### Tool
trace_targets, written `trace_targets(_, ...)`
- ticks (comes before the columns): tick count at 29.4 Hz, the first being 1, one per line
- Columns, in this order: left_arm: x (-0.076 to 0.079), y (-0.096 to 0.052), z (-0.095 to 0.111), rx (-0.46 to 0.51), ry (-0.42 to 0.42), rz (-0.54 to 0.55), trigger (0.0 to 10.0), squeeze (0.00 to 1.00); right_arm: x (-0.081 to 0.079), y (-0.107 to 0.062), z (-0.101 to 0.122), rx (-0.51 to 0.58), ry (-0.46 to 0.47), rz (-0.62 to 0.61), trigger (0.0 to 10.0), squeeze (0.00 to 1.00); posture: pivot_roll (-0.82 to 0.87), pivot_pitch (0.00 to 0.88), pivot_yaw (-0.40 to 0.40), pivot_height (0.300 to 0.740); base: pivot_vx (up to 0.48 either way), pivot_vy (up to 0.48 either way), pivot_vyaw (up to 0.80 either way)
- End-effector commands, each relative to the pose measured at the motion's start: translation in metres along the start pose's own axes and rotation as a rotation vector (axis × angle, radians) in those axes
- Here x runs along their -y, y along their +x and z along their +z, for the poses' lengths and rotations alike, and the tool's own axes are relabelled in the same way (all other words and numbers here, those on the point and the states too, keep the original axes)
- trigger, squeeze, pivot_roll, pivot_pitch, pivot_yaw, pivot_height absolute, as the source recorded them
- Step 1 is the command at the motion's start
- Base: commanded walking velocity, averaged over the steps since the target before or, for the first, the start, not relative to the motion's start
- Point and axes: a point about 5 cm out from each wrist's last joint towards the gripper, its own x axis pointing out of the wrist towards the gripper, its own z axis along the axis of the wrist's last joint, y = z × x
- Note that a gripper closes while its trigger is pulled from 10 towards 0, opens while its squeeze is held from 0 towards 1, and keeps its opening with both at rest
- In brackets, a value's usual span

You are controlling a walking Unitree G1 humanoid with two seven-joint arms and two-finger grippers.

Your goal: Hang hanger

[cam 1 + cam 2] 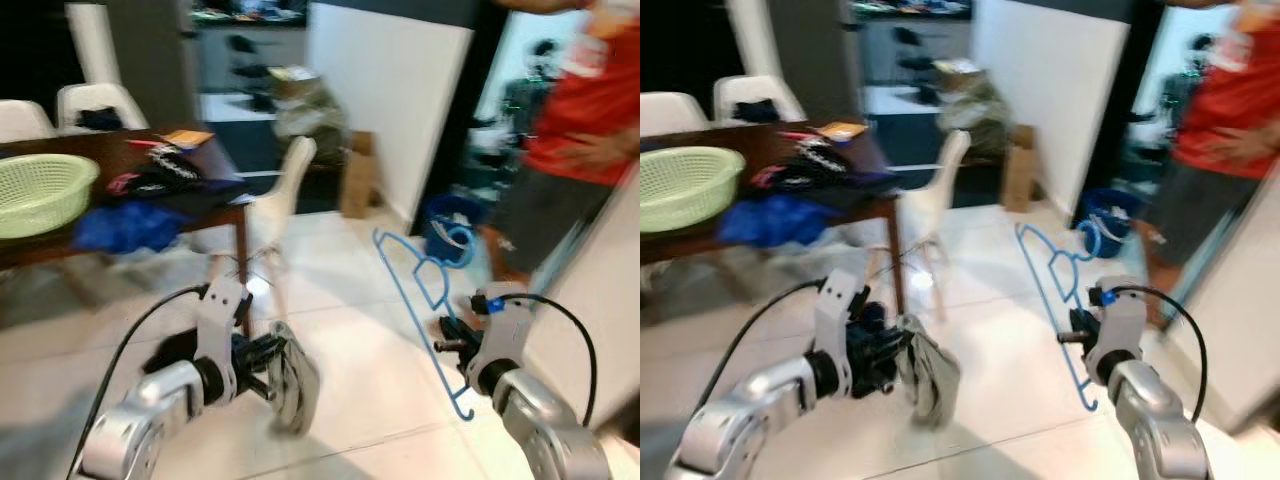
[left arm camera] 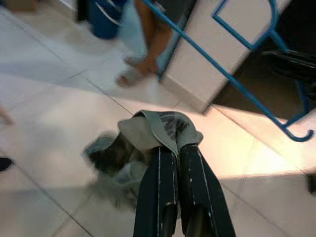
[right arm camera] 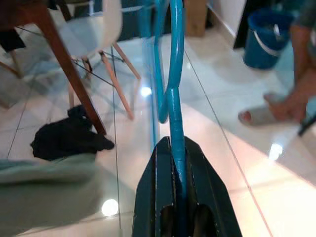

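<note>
The thin blue plastic hanger (image 1: pixel 425 305) looks smooth; the limp grey-green cloth garment (image 2: pixel 158 129) matt; beneath them, the pale tiled floor (image 1: pixel 350 370) shines glossy.

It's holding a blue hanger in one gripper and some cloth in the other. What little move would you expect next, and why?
Probably bringing the two together: the right gripper is shut on the blue hanger, and the left gripper is shut on a grey garment that dangles above the floor, apart from the hanger. I'd guess the left gripper lifts the garment towards the hanger, since no rail to hang it on is in sight.
</note>
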Motion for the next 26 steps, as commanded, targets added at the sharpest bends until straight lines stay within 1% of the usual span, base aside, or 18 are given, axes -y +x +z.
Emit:
trace_targets(1, -0.002, -0.003, 0.0, 0.038, -0.077, 0.053, 10.0, 0.0, -0.009, -0.004, 0.002, 0.004, 0.021, 0.038, 10.0, 0.0, -0.04, 0.0, -0.058, 0.74, 0.0, 0.0, -0.8)
trace_targets(3, -0.002, -0.003, 0.0, 0.038, -0.077, 0.053, 10.0, 0.0, -0.009, -0.004, 0.002, 0.004, 0.021, 0.038, 10.0, 0.0, -0.04, 0.0, -0.058, 0.74, 0.0, 0.0, -0.8)
trace_targets(4, 0.001, -0.011, -0.007, 0.065, -0.191, 0.076, 10.0, 0.0, -0.019, -0.015, -0.004, -0.004, 0.046, 0.081, 10.0, 0.0, -0.04, 0.0, -0.064, 0.74, 0.0, 0.0, -0.8)
trace_targets(5, 0.001, -0.011, -0.007, 0.065, -0.191, 0.076, 10.0, 0.0, -0.019, -0.015, -0.004, -0.004, 0.046, 0.081, 10.0, 0.0, -0.04, 0.0, -0.064, 0.74, 0.0, 0.0, -0.8)
trace_targets(6, 0.009, -0.019, -0.015, 0.087, -0.285, 0.056, 10.0, 0.0, -0.028, -0.026, -0.008, -0.006, 0.083, 0.117, 10.0, 0.0, -0.04, 0.0, -0.069, 0.74, 0.0, 0.0, -0.8)
trace_targets(7, 0.02, -0.026, -0.022, 0.105, -0.333, 0.031, 10.0, 0.0, -0.036, -0.036, -0.011, -0.004, 0.14, 0.146, 10.0, 0.0, -0.05, 0.0, -0.074, 0.74, 0.0, 0.0, -0.8)
trace_targets(8, 0.02, -0.026, -0.022, 0.105, -0.333, 0.031, 10.0, 0.0, -0.036, -0.036, -0.011, -0.004, 0.14, 0.146, 10.0, 0.0, -0.05, 0.0, -0.074, 0.74, 0.0, 0.0, -0.8)
trace_targets(9, 0.031, -0.03, -0.025, 0.122, -0.351, 0.007, 10.0, 0.0, -0.042, -0.044, -0.014, -0.005, 0.206, 0.169, 10.0, 0.0, -0.05, 0.0, -0.082, 0.74, 0.0, 0.0, -0.8)
trace_targets(10, 0.036, -0.033, -0.025, 0.153, -0.346, 0.019, 10.0, 0.0, -0.047, -0.05, -0.015, 0.003, 0.247, 0.175, 10.0, 0.0, -0.05, 0.0, -0.087, 0.74, 0.0, 0.0, -0.8)
trace_targets(12, 0.036, -0.033, -0.025, 0.153, -0.346, 0.019, 10.0, 0.0, -0.047, -0.05, -0.015, 0.003, 0.247, 0.175, 10.0, 0.0, -0.05, 0.0, -0.087, 0.74, 0.0, 0.0, -0.8)
trace_targets(13, 0.038, -0.034, -0.024, 0.186, -0.341, 0.037, 10.0, 0.0, -0.048, -0.053, -0.016, 0.01, 0.273, 0.165, 10.0, 0.0, -0.04, 0.0, -0.085, 0.74, 0.0, 0.0, -0.8)
trace_targets(14, 0.038, -0.034, -0.024, 0.186, -0.341, 0.037, 10.0, 0.0, -0.048, -0.053, -0.016, 0.01, 0.273, 0.165, 10.0, 0.0, -0.04, 0.0, -0.085, 0.74, 0.0, 0.0, -0.8)
trace_targets(15, 0.035, -0.034, -0.018, 0.247, -0.355, 0.065, 10.0, 0.0, -0.047, -0.052, -0.015, 0.033, 0.343, 0.156, 10.0, 0.0, -0.04, 0.0, -0.081, 0.74, 0.0, 0.0, -0.8)
trace_targets(16, 0.035, -0.034, -0.018, 0.247, -0.355, 0.065, 10.0, 0.0, -0.047, -0.052, -0.015, 0.033, 0.343, 0.156, 10.0, 0.0, -0.04, 0.0, -0.081, 0.74, 0.0, 0.0, -0.8)
trace_targets(18, 0.029, -0.029, -0.011, 0.306, -0.363, 0.09, 10.0, 0.0, -0.045, -0.042, -0.01, 0.071, 0.438, 0.174, 10.0, 0.0, -0.04, 0.0, -0.08, 0.74, 0.0, 0.0, -0.8)
trace_targets(20, 0.03, -0.026, -0.008, 0.316, -0.356, 0.09, 10.0, 0.0, -0.047, -0.041, -0.008, 0.077, 0.453, 0.194, 10.0, 0.0, -0.03, 0.0, -0.075, 0.74, 0.0, 0.0, -0.8)
trace_targets(22, 0.034, -0.022, -0.005, 0.307, -0.338, 0.063, 10.0, 0.0, -0.051, -0.04, -0.006, 0.071, 0.451, 0.238, 10.0, 0.0, -0.05, 0.003, -0.062, 0.74, 0.0, 0.0, -0.8)
trace_targets(26, 0.035, -0.025, -0.004, 0.317, -0.399, 0.028, 10.0, 0.0, -0.054, -0.045, -0.003, 0.064, 0.471, 0.267, 10.0, 0.0, -0.05, 0.011, -0.056, 0.74, 0.0, 0.0, -0.8)
